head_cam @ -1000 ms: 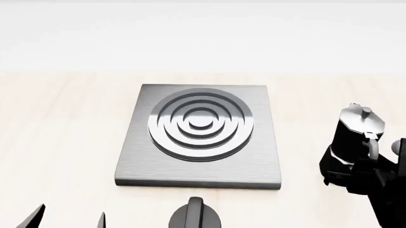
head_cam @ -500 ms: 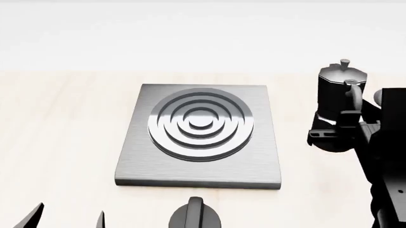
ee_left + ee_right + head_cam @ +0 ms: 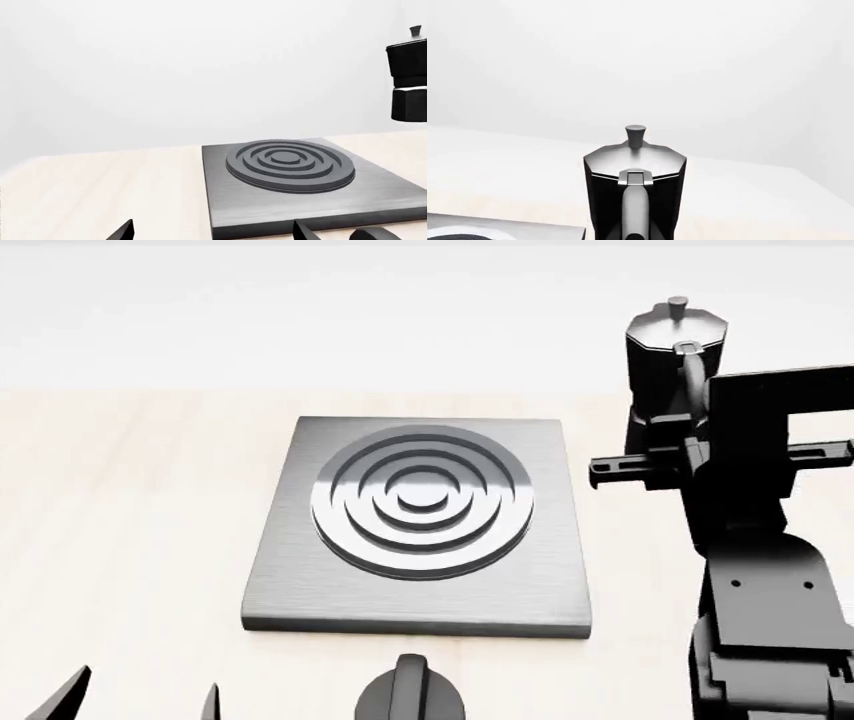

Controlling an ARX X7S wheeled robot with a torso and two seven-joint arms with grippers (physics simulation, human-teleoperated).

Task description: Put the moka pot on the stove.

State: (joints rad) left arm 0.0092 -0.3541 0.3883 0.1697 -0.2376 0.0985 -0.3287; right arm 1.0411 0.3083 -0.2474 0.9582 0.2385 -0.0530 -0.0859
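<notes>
Pale wooden table [image 3: 120,540] under white backdrop, stove [image 3: 427,585] centred, my right gripper [image 3: 667,455] pinching moka pot [image 3: 674,365] upright by its handle, raised beside stove's right edge, my left gripper [image 3: 140,698] fingertips spread, round black knob [image 3: 411,695] near stove's front edge.

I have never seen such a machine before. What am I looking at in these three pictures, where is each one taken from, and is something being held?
This is a simulated robot with two arms, each ending in a gripper. One picture is from a camera on its head, looking down at a pale wooden table. The other two come from cameras near each gripper.

On the table lies the stove, a flat grey metal plate with ring burners. In front of it sits a round black knob.

The right gripper holds the moka pot, a black coffee pot, upright in the air to the right of the stove, so it is not on it yet. The right wrist picture shows this pot from close by. Of the left gripper only the fingertips show, apart and holding nothing.
</notes>
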